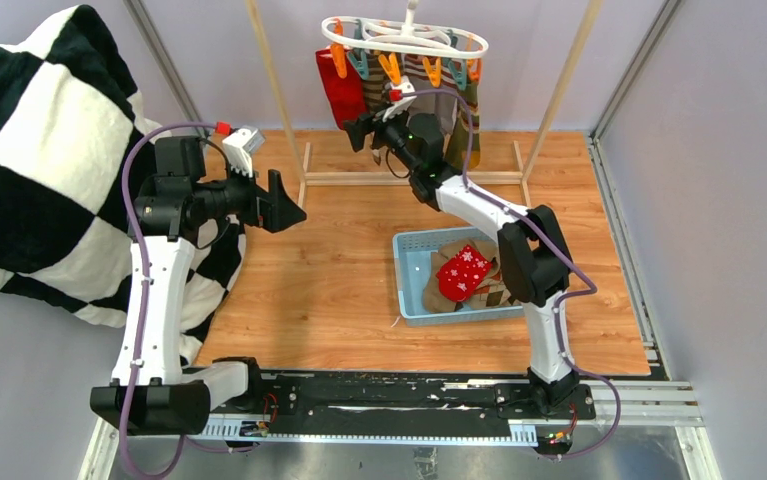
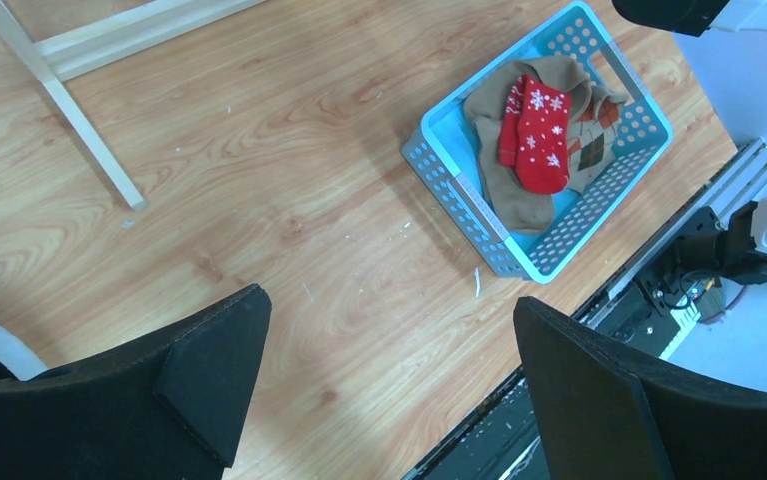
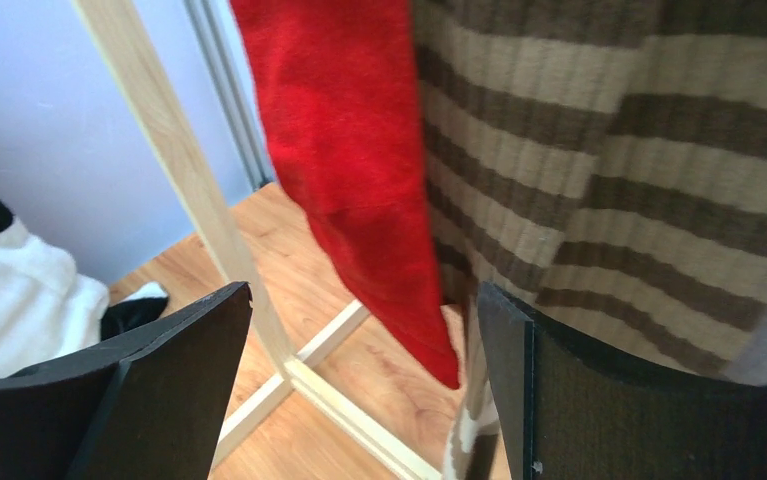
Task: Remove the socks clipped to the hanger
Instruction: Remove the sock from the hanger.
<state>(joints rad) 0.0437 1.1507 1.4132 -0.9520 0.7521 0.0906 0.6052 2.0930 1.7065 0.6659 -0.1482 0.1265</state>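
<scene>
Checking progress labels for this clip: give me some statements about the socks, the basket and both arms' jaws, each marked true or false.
1. The blue basket holds a red snowflake sock. True.
2. The hanger is bare. False: a red sock and a striped sock hang from it, among others.
3. The left gripper is clamped on a sock. False: its jaws are open and empty above the wooden table.
4. The right gripper has its jaws open, up by the hanging red sock. True.
</scene>
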